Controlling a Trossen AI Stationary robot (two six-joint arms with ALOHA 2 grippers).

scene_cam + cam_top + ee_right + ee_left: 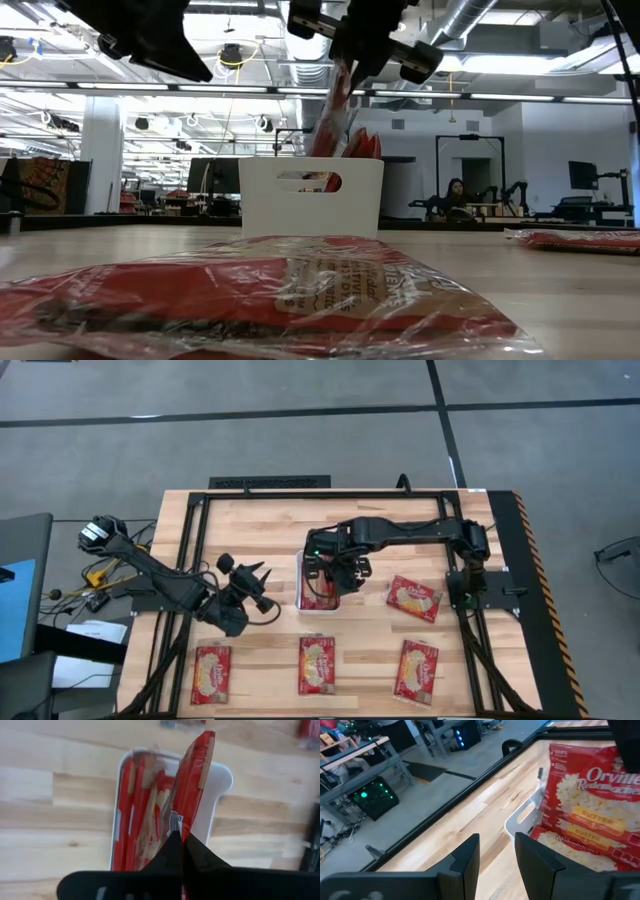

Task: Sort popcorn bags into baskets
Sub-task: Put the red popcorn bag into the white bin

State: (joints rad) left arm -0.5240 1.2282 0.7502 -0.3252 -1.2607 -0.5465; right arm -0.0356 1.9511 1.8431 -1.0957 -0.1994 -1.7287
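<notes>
Your right hand [179, 836] sits directly above the white basket [303, 603], fingers pressed together and pinching the top edge of a red popcorn bag [196, 785], which hangs on edge, tilted, its lower end inside the basket. Other bags [142, 815] already stand upright in there, packed toward one wall.

Risks from here: let go now and the tilted bag may flop across the rim instead of dropping between its neighbours; push down and it may snag on the standing bags or shove the light basket along the tabletop.

Your left hand [262, 592] waits just left of the basket, fingers [465, 857] partly spread and holding nothing. It is close enough to be bumped if the right arm swings that way.

Four bags lie flat on the tabletop: one [414, 598] to the right of the basket, three in a row nearer the front edge [211, 673] [317, 664] [418, 668]. How many are already in the basket is hard to tell, perhaps four.
</notes>
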